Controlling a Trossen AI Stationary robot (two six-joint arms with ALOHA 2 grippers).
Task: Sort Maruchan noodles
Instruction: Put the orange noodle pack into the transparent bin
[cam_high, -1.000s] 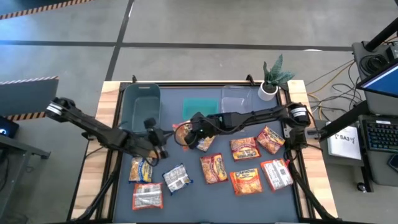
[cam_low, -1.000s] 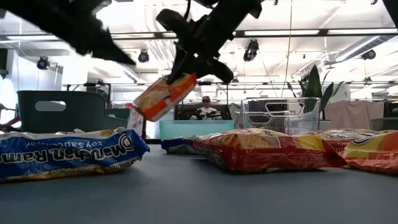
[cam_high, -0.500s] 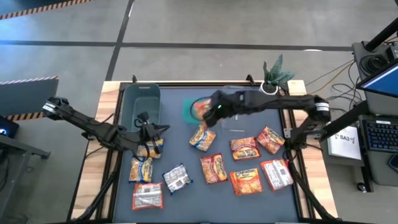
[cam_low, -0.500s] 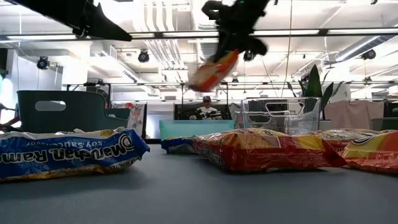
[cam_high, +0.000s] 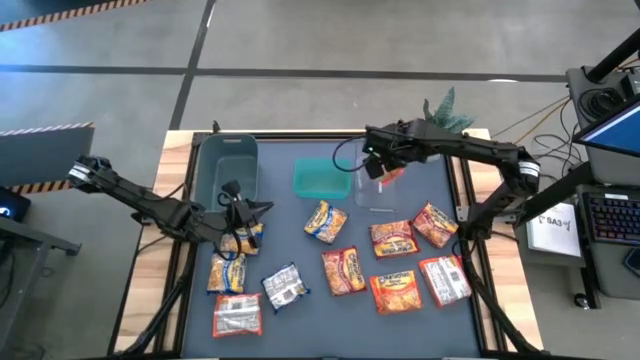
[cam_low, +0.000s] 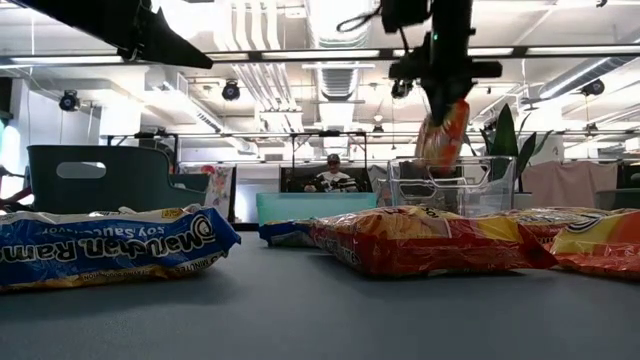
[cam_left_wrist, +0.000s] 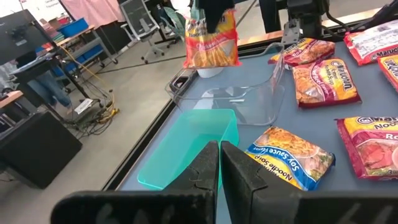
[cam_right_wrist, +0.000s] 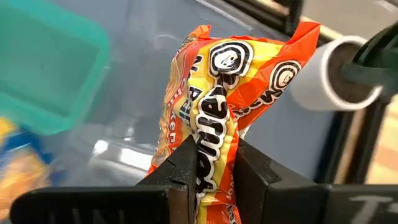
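Blue packet (cam_low: 110, 245) cut off at edge.

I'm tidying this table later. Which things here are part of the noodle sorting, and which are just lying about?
Part of the job:
- noodle packets on the mat
- orange packet held by the right gripper over the clear bin
- teal bin
- grey bin

Lying about:
- potted plant
- laptop

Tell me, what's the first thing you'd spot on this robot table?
The right gripper dangles an orange noodle packet in the air over the clear bin at the table's far side. Below it, more bright packets lie scattered across the dark mat.
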